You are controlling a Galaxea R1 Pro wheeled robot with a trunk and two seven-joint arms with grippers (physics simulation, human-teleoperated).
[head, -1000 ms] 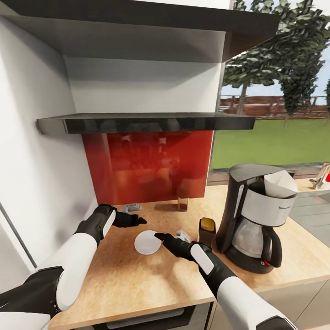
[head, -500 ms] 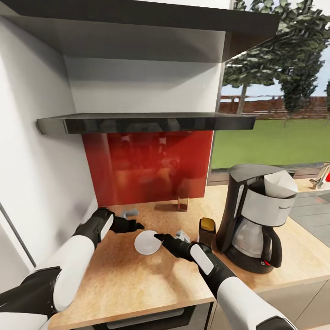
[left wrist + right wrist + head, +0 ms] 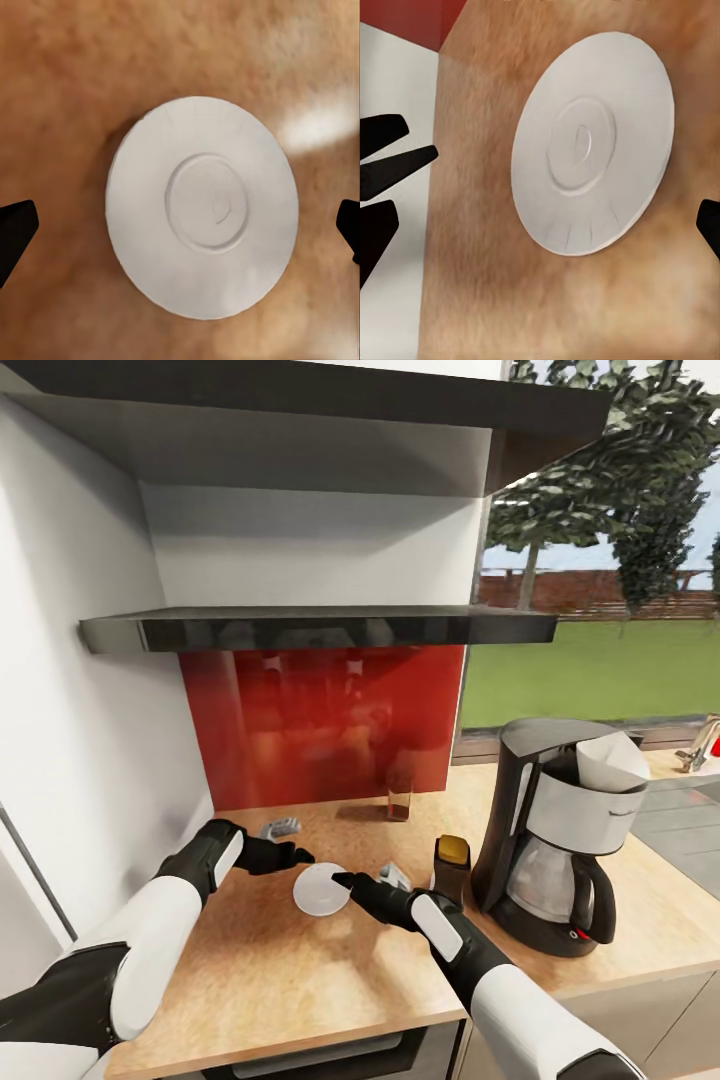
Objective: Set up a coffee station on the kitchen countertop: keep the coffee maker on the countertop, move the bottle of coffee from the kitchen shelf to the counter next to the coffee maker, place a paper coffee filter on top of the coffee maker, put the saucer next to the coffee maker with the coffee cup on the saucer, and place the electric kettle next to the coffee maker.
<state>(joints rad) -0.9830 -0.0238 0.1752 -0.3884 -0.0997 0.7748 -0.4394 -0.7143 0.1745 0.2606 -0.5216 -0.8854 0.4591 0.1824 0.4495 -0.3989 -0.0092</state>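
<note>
The white saucer [image 3: 320,890] lies flat on the kitchen countertop [image 3: 300,970]; it sits centred in the left wrist view [image 3: 202,206] and also appears in the right wrist view [image 3: 592,142]. My left gripper [image 3: 293,853] hovers open just left of and behind it, its fingertips [image 3: 15,236] spread wider than the dish. My right gripper [image 3: 345,879] is open at the saucer's right edge. The black coffee maker [image 3: 555,840] stands at the right with the paper coffee filter [image 3: 612,760] in its top and the bottle of coffee [image 3: 451,865] beside it. The kitchen shelf [image 3: 320,628] hangs above. Coffee cup and electric kettle are out of view.
A red backsplash [image 3: 320,730] backs the counter, with a small glass [image 3: 399,800] in front of it. Small grey objects lie near the left hand [image 3: 281,826] and behind the right hand [image 3: 395,876]. A white wall closes the left side; a window opens at the right.
My left gripper has dropped slightly and come nearer the saucer. The right gripper has edged a little left over the saucer's rim. The saucer has not moved.
</note>
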